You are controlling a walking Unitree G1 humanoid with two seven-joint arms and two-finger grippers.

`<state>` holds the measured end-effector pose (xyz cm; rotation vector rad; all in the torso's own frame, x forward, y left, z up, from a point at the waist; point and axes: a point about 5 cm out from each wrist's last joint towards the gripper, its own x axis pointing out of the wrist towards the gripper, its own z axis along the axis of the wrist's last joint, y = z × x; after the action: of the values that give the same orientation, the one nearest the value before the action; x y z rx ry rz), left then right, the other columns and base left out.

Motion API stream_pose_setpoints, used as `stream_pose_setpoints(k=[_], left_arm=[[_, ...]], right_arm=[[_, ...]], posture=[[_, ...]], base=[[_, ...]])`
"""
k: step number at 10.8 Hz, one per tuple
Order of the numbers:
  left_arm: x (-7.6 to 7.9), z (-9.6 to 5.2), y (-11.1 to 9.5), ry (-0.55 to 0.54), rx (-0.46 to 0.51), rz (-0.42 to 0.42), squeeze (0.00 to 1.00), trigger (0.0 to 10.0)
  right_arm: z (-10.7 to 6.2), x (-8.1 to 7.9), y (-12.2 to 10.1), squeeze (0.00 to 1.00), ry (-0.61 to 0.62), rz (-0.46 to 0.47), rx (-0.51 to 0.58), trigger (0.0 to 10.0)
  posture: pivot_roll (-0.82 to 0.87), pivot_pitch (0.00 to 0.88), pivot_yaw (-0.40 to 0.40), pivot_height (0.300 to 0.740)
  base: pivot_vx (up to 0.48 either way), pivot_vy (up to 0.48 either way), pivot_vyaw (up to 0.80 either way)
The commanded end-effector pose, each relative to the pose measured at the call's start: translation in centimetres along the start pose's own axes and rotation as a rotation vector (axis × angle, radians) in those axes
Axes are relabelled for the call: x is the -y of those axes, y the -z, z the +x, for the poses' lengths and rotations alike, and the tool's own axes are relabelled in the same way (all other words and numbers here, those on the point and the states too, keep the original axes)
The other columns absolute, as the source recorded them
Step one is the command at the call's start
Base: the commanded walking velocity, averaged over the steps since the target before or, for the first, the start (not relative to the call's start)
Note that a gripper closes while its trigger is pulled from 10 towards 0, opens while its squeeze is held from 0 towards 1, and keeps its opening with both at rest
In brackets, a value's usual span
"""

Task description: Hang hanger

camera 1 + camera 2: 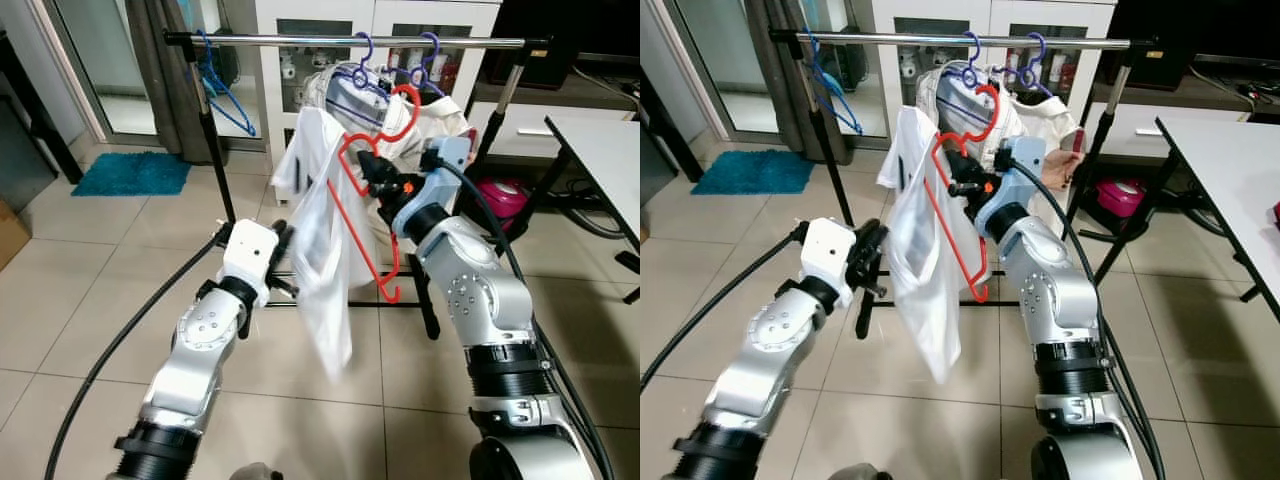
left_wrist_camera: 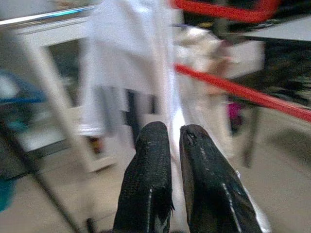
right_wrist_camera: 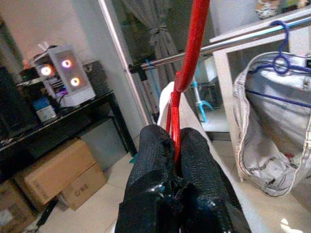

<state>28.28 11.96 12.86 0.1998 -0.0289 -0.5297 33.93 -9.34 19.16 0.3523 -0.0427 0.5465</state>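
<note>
Two silver arms reach toward a clothes rail point(image 1: 300, 41) in the left eye view. The right gripper point(image 1: 372, 172) is clamped on a red hanger point(image 1: 372, 215) carrying a white shirt point(image 1: 322, 255), held just below the rail with its hook point(image 1: 408, 100) not yet over the bar. The left gripper point(image 1: 283, 262) sits at the shirt's hanging edge. On the rail I count three blue hangers: one bare point(image 1: 222, 95) at the left end, two point(image 1: 368, 62) holding pale garments point(image 1: 440, 122).

From the right eye view, the same count holds, and the left gripper's fingers point(image 1: 868, 272) press against the shirt's side point(image 1: 915, 240).

Along the left wrist, two black fingers point(image 2: 148, 184) lie nearly together with a thin strip of white cloth between them.

Along the right wrist, both fingers point(image 3: 153, 165) squeeze the red hanger's bar point(image 3: 187, 73); two cardboard boxes point(image 3: 56, 174) sit on the floor behind.
</note>
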Motion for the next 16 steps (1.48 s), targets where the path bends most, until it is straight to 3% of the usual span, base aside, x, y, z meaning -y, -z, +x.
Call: stream_pose_setpoints(k=[1, 3, 5, 7, 9, 10, 11, 12, 14, 16], left_arm=[[0.8, -0.7, 0.2, 0.106, -0.020, -0.016, 1.00, 10.0], [0.0, -3.0, -0.2, 0.226, -0.026, -0.031, 1.00, 10.0], [-5.0, -5.4, -5.0, 0.316, 0.054, 0.004, 1.00, 10.0], [-9.0, -6.0, -9.3, 0.416, 0.058, 0.113, 1.00, 10.0], [-12.8, -6.6, -12.6, 0.440, 0.032, 0.209, 1.00, 10.0], [-13.9, -7.0, -13.0, 0.446, -0.003, 0.238, 1.00, 10.0], [-14.2, -7.3, -12.9, 0.487, -0.037, 0.211, 0.90, 10.0], [-14.2, -7.6, -12.6, 0.556, -0.081, 0.198, 0.00, 10.0], [-15.1, -9.0, -11.9, 0.565, -0.140, 0.182, 0.00, 10.0], [-15.8, -11.6, -10.5, 0.511, -0.219, 0.169, 0.00, 10.0]], right_arm=[[-0.1, -0.4, -1.0, 0.00, -0.046, -0.022, 0.056, 10.0], [-0.1, -1.1, -1.4, 0.00, -0.152, -0.048, 0.054, 10.0], [-0.7, -1.5, -1.8, 0.00, -0.320, -0.136, 0.007, 10.0], [-1.2, -1.7, -2.4, 0.00, -0.472, -0.246, -0.051, 10.0], [-1.8, -1.8, -2.9, 0.00, -0.617, -0.368, -0.124, 10.0], [-2.1, -1.8, -3.4, 0.00, -0.665, -0.394, -0.135, 10.0], [-2.5, -2.0, -3.4, 0.00, -0.715, -0.414, -0.152, 10.0], [-2.8, -2.3, -3.3, 0.00, -0.775, -0.436, -0.173, 10.0], [-3.1, -2.6, -3.4, 0.00, -0.825, -0.461, -0.186, 10.0], [-3.3, -2.4, -4.0, 0.00, -0.827, -0.456, -0.168, 10.0]], posture=[[-0.04, 0.000, 0.018, 0.740], [-0.03, 0.000, 0.017, 0.740], [0.00, 0.000, 0.007, 0.740], [0.01, 0.000, 0.007, 0.740], [0.01, 0.000, 0.030, 0.740], [0.01, 0.000, 0.032, 0.740], [0.02, 0.000, 0.033, 0.740], [0.01, 0.000, 0.040, 0.740], [0.01, 0.000, 0.053, 0.740], [0.01, 0.000, 0.051, 0.740]], base=[[0.000, 0.000, 0.00], [0.000, 0.000, 0.00], [0.000, 0.000, 0.00], [0.000, 0.000, 0.00], [0.000, 0.000, 0.00], [0.000, 0.000, 0.00], [0.000, 0.000, 0.00], [0.000, 0.000, 0.00], [0.000, 0.000, 0.00], [0.000, 0.000, 0.00]])
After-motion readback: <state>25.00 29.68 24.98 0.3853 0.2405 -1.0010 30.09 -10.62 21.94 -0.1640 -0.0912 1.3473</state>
